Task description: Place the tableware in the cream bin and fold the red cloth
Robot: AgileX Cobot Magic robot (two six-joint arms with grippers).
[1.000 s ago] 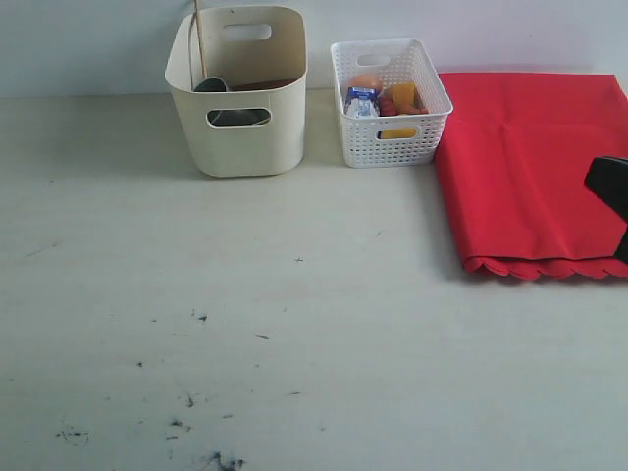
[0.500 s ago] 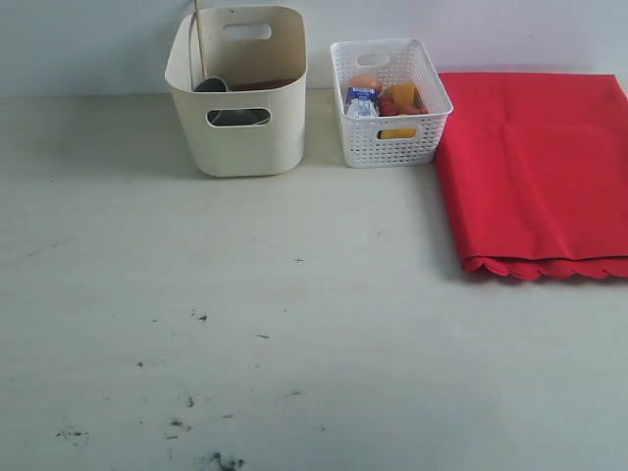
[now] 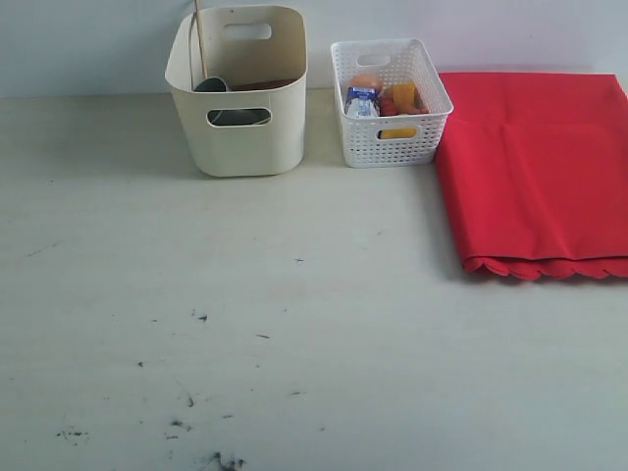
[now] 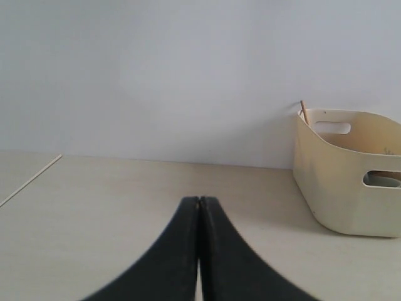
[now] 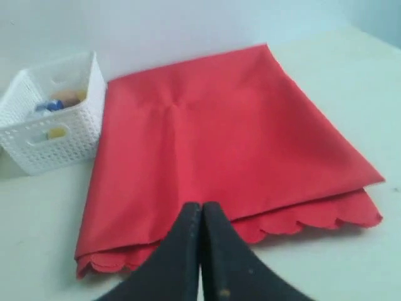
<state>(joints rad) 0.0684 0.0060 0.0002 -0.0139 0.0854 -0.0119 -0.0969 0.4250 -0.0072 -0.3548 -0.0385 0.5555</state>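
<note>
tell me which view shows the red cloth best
The right wrist view: the red cloth shows all four corners, its folded layers and its scalloped hem. The exterior view crops one side at the picture's edge; the left wrist view shows none of it.

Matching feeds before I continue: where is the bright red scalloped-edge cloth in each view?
Exterior: scalloped bright red cloth at right, beside white lattice basket.
Left wrist: not in it.
Right wrist: fills the middle, beyond the right gripper; same basket alongside is the shared landmark.
</note>
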